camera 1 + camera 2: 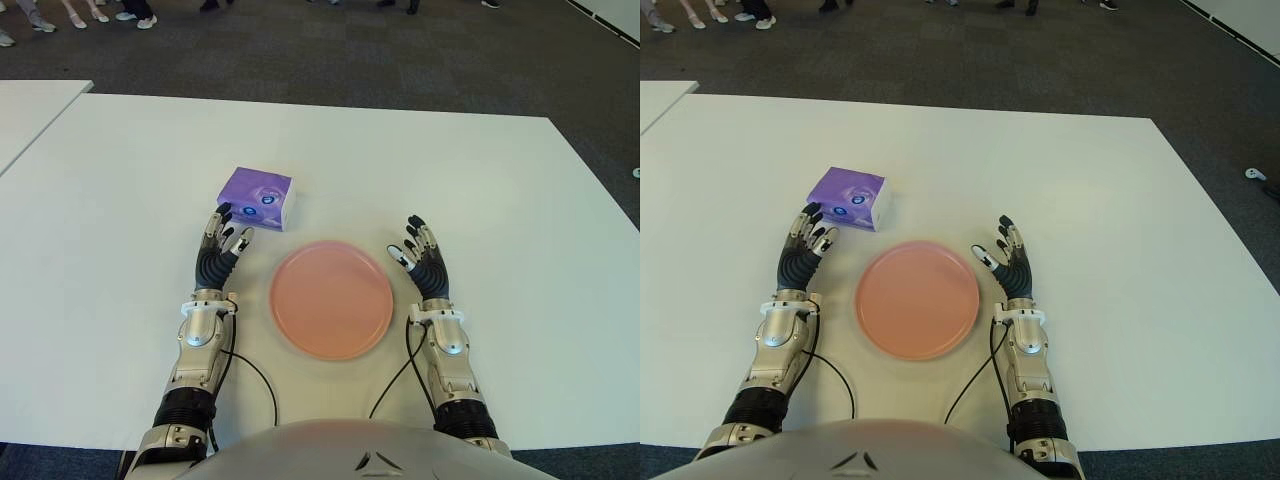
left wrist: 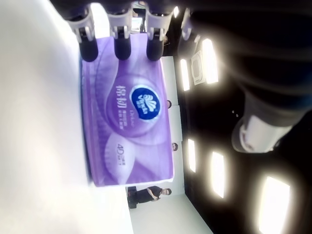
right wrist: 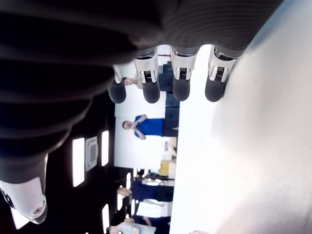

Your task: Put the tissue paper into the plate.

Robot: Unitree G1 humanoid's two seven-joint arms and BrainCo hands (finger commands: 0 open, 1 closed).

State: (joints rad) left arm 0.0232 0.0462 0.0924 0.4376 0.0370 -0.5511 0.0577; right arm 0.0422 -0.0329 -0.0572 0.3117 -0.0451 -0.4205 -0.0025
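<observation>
Tissue paper, a purple pack with a round blue logo on top, lies on the white table, beyond the plate and toward the robot's left, apart from the plate's rim. The left hand sits just on the near side of the pack, fingers extended and slightly spread, with the fingertips right at the pack's near edge; whether they touch it I cannot tell, but nothing is gripped. The pink plate lies flat on the table between the two hands, with nothing in it. The right hand shows to the right of the plate, its fingers straight and relaxed, holding nothing. Black cables run from both forearms back toward the robot's body. Beyond the table's far edge is dark carpet, where several people's feet are visible
</observation>
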